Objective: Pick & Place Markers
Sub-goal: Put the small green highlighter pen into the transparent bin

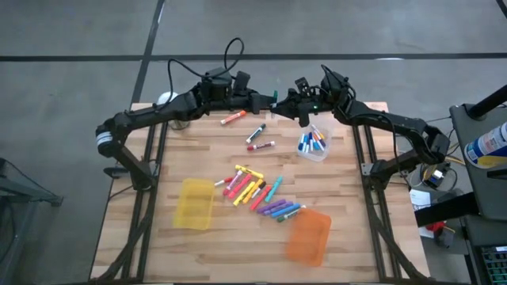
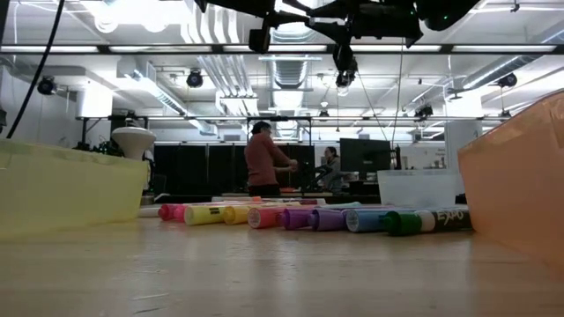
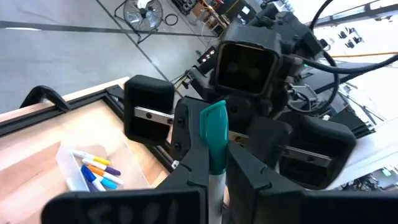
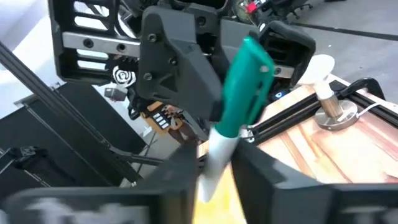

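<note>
Midair, teal-capped white marker (image 3: 215, 134) pinched in left hand (image 3: 214, 177), right hand (image 4: 211, 171) closing on it too

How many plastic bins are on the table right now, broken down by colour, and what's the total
Yellow bin: 1
Orange bin: 1
Clear bin: 1
Total: 3
</note>
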